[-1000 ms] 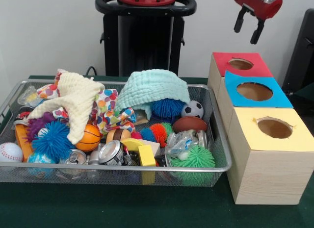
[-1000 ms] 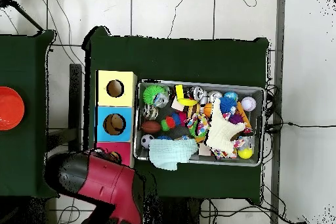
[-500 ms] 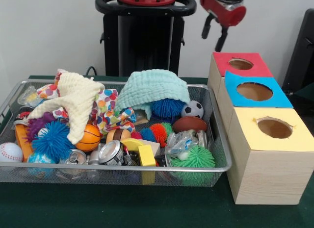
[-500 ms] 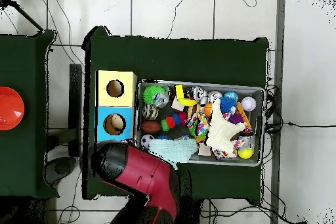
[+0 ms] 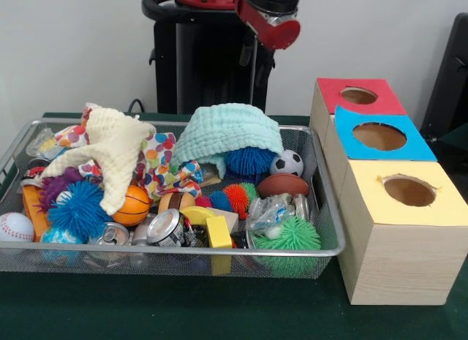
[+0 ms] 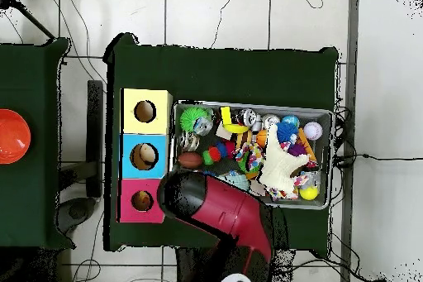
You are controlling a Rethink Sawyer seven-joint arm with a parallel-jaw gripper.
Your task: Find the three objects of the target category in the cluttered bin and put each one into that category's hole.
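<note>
Reading gripper: my gripper (image 5: pixel 251 53) hangs high at 12 o'clock in the front view, above the back rim of the bin; it shows dark against the black pedestal, so I cannot tell how the jaws stand
Arm: red arm (image 6: pixel 235 217) enters the overhead view from 6 o'clock; its black end covers the bin's lower left corner there
Bin: wire mesh bin (image 5: pixel 330 208) on the green table (image 5: pixel 219 311); crammed with toys, cloths and cans
Cloths: mint cloth (image 5: pixel 227 131) heaped at the back centre, over a blue spiky ball (image 5: pixel 250 160); cream cloth (image 5: pixel 117 146) draped at 10 o'clock over a polka-dot cloth (image 5: pixel 157 153)
Balls: soccer ball (image 5: pixel 287 163) just beside the blue spiky ball; brown football (image 5: pixel 282 184) in front of it; mini basketball (image 5: pixel 134 204) under the cream cloth's tip; baseball (image 5: pixel 14 227) at the bin's 8 o'clock corner
Spiky toys: green spiky ball (image 5: pixel 292 238) at the front right; light blue spiky ball (image 5: pixel 77 208) at the left
Cans: silver can (image 5: pixel 165 227) lying near the front rim, beside a yellow block (image 5: pixel 218 232)
Boxes: red box (image 5: pixel 357 96), blue box (image 5: pixel 380 137) and yellow box (image 5: pixel 409 191) in a row at 3 o'clock of the bin, touching one another; each has a round hole on top
Side table: red bowl (image 6: pixel 11 136) at 9 o'clock in the overhead view, well apart
</note>
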